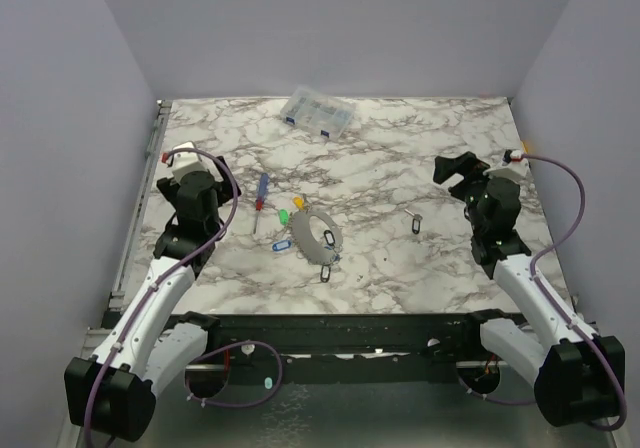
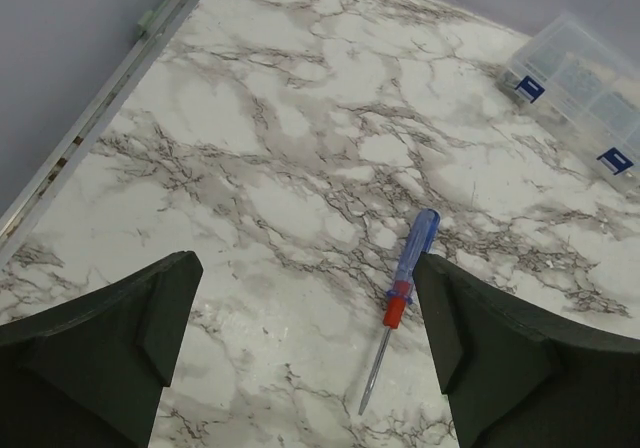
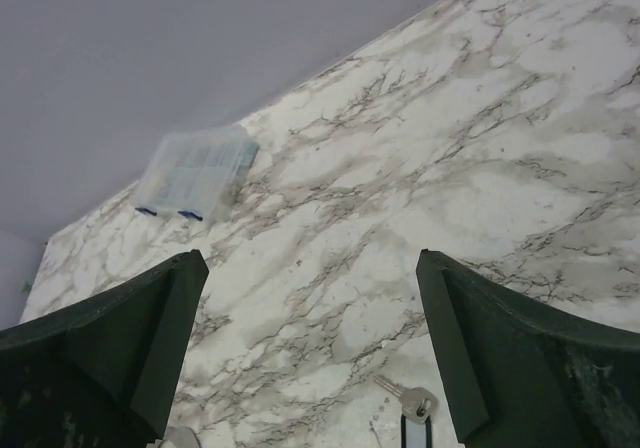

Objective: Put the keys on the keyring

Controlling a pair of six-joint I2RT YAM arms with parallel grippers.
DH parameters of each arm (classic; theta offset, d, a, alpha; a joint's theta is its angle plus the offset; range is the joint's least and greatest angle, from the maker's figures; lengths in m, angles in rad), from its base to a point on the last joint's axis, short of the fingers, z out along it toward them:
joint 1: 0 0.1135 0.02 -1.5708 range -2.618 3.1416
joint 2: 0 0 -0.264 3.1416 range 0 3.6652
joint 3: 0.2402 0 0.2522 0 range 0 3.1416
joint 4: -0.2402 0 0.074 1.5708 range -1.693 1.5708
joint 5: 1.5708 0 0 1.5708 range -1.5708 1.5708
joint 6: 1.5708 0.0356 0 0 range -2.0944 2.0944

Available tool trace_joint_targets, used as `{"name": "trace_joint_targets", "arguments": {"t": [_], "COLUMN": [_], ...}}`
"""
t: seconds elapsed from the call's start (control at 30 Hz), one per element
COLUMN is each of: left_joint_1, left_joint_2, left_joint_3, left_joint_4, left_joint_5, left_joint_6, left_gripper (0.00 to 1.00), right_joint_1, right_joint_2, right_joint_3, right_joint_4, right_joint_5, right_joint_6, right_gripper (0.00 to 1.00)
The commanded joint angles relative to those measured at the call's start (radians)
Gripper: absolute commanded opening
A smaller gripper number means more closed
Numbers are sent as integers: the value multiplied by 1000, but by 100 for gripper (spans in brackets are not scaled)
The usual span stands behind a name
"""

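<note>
Soft, even light, seemingly from above, keeps the marbled surface (image 1: pixel 400 258) bright; shadows are faint and short. All 3 views are fairly sharp, the clear box (image 3: pixel 195 173) slightly soft in the right wrist view.

— What can't you make out from above?
— The keys (image 1: pixel 283 243) huddle at the keyring (image 1: pixel 334 232), too small for me to say which cross the hoop and which only lie beside it.
— And from your wrists?
— On my left wrist view the clear box (image 2: pixel 575 93) runs off the right edge. On my right it is blurred. The lone key (image 3: pixel 405 400) loses its black tag to the bottom edge, and a pale scrap (image 3: pixel 175 436) at that edge is too cropped to name. My left gripper (image 2: pixel 308 308) and right gripper (image 3: pixel 310 308) show only finger ends. The rest is cut off below.
</note>
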Motion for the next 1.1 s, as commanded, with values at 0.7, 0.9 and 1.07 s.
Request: {"name": "trace_joint_targets", "arguments": {"t": [0.7,0.9,1.07], "left_joint_1": [-149,-193,-314], "left_joint_2": [289,329,357], "left_joint_3": [126,136,142], "left_joint_4": [-112,-143,-201], "left_joint_5": [347,352,311], "left_joint_6": [40,50,4], "left_gripper": [84,74,71], "right_joint_1": [191,327,412], "right_joint_2": [274,279,288], "right_joint_3": [294,245,209], "right_joint_4": [-559,-439,-384], "right_joint_5": [-60,-214,-289], "right_joint_6": [-35,-112,-120], "right_gripper": [100,100,98]}}
